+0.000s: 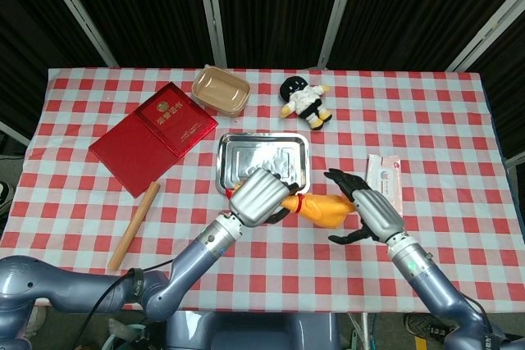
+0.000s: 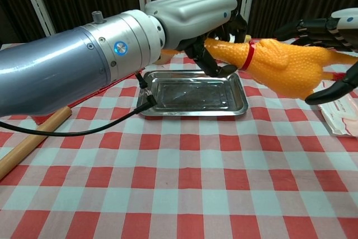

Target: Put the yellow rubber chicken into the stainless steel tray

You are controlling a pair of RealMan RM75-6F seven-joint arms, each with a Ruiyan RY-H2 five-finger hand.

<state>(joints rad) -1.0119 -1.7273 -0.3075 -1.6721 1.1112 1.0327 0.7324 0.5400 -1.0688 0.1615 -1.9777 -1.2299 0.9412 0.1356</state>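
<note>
Only head view shows doll [image 1: 305,101], bowl [image 1: 221,91].

The yellow rubber chicken [image 2: 282,66], red-collared, hangs level in the air just beside the empty stainless steel tray [image 2: 192,94].

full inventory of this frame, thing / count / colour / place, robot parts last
rubber chicken: 1, yellow with red neck band, held in the air right of the tray
tray: 1, stainless steel, table centre, holds nothing
certificate folder: 1, red, far left, lying open
container: 1, tan, far side, behind tray
plush doll: 1, black and white, far side, right of container
wooden stick: 1, light brown, left, near the folder
wipes pack: 1, white and pink, right side
tablecloth: 1, red and white check
left hand: grips chicken's head end
right hand: fingers spread around chicken's tail end
</note>
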